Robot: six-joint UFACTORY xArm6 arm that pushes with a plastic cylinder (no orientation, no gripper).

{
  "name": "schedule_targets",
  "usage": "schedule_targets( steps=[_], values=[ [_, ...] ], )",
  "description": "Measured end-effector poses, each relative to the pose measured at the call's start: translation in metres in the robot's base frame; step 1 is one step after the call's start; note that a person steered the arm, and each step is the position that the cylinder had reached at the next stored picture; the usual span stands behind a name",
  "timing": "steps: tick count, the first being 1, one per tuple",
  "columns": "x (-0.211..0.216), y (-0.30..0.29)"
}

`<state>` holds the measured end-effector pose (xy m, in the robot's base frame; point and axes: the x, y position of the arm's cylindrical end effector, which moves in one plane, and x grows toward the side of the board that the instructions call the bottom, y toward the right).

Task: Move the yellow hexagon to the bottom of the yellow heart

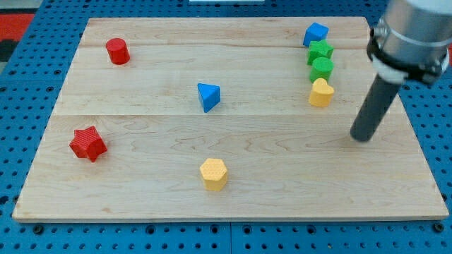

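The yellow hexagon (213, 173) lies near the view's bottom, a little left of centre. The yellow heart (320, 92) sits at the upper right, the lowest of a column of blocks. My tip (361, 138) rests on the board to the right of and below the heart, about a block's width or more from it, and far to the right of the hexagon. It touches no block.
Above the heart stand a green round block (321, 68), a green star (320, 50) and a blue block (315, 33). A blue triangle (208, 96) is mid-board. A red cylinder (117, 51) is upper left, a red star (87, 143) lower left. The wooden board (233, 204) lies on blue pegboard.
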<state>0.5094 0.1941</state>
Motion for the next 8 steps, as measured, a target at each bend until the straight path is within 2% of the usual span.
schedule_targets(
  steps=[1, 2, 4, 6, 7, 8],
  values=[
    [0.071, -0.039],
    [0.109, -0.094],
    [0.094, -0.235],
    [0.032, -0.197],
    [0.026, -0.23],
    [0.009, -0.229]
  ],
)
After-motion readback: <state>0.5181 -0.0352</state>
